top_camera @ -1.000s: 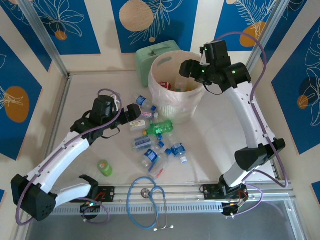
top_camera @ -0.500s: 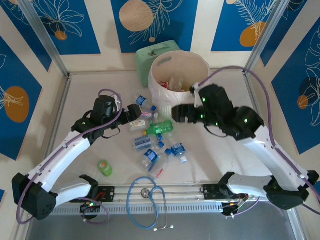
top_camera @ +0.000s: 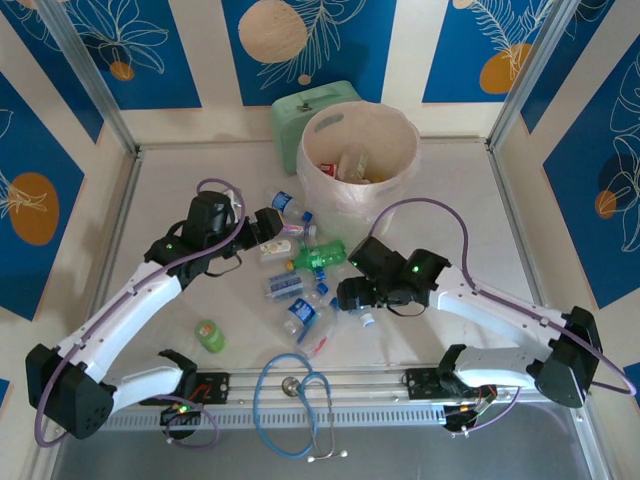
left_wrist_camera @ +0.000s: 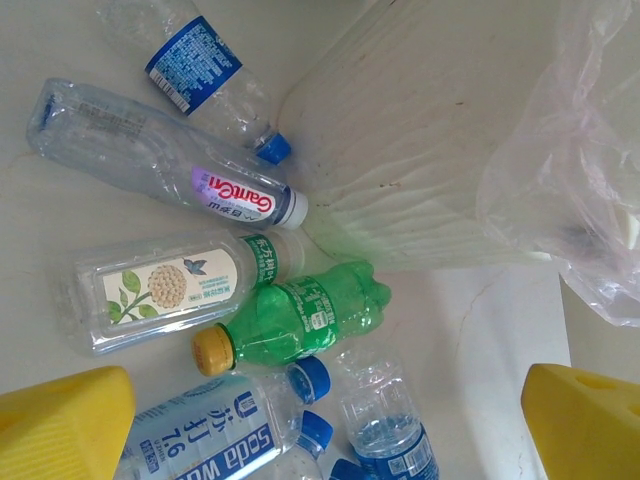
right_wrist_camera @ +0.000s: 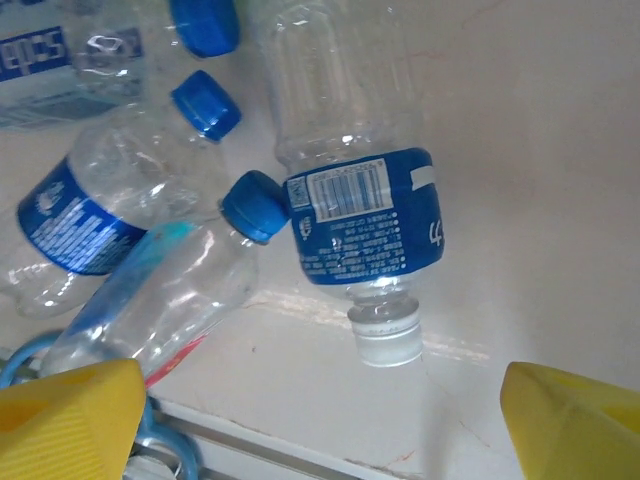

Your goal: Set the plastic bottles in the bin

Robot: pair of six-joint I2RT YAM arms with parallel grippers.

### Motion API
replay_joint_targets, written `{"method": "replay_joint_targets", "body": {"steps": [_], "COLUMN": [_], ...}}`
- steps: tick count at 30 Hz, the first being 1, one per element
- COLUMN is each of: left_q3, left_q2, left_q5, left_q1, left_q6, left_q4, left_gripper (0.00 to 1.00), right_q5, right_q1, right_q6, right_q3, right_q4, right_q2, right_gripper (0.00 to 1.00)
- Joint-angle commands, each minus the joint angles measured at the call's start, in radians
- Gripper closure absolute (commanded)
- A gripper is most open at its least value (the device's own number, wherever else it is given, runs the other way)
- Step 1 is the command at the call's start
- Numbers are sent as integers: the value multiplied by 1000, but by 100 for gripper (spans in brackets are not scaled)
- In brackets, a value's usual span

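Right tool (top_camera: 345, 296) hangs spread wide and empty above a clear plastic bottle with a blue label and white cap (right_wrist_camera: 365, 238) lying on the table (top_camera: 185, 180). Left tool (top_camera: 272, 225), equally wide, hovers over a green plastic bottle (left_wrist_camera: 300, 322) among others beside the round pale bin (top_camera: 388, 195).

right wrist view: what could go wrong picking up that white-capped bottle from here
The white-capped bottle lies right against a blue-capped bottle, so the open right gripper might pinch both or shove the neighbour away. It is also round, clear plastic lying on its side, so it could roll or slip out as the gripper closes.
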Motion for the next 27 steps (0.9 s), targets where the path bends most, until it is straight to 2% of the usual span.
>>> {"method": "replay_joint_targets", "body": {"steps": [1, 10, 16, 27], "left_q3": [-12, -29, -34, -51], "left_q2": [8, 15, 14, 14], "left_q5": [29, 48, 48, 57], "left_q1": [9, 10, 9, 10], "left_q6": [-13, -24, -19, -21], "left_q4": [19, 40, 35, 44], "left_gripper": [2, 4, 5, 7], "right_q5": [-47, -74, -80, -80], "right_q1": [-43, -93, -103, -103], "right_q6": [15, 10, 10, 4], "right_q3": [-17, -51, -35, -37], "right_q4": [62, 113, 135, 167], "right_q2": [15, 122, 197, 263], "right_gripper": [8, 9, 14, 13]}}
